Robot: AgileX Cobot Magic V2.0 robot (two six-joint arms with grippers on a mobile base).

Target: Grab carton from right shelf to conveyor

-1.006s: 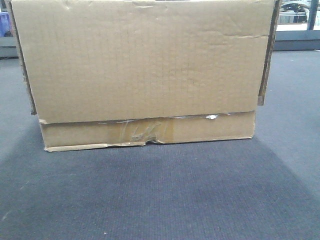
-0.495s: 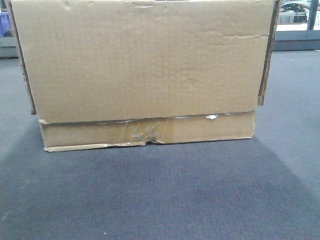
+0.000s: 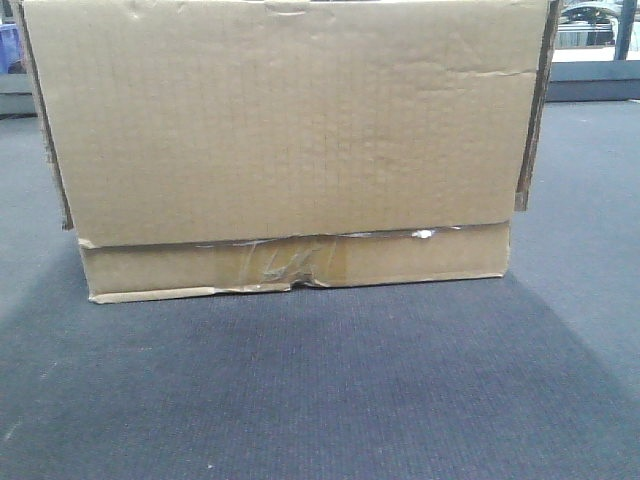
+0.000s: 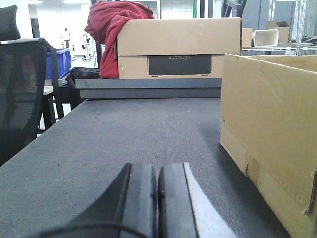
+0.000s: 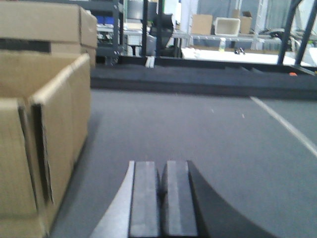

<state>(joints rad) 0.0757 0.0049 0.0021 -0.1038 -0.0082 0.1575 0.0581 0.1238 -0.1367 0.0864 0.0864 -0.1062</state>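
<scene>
One carton [image 3: 285, 150] on the conveyor [image 3: 320, 390], bare belt both sides; left gripper [image 4: 157, 198] and right gripper [image 5: 162, 198] clenched, empty.

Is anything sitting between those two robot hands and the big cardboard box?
Nothing visible. The carton rests on the conveyor, with only bare belt between it and the left hand and right hand, which flank it with fingers closed.

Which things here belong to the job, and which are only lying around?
Job: carton, sitting on the conveyor; left gripper and right gripper, both shut and empty.

Lying around: red cloth, second box, black chair.
</scene>
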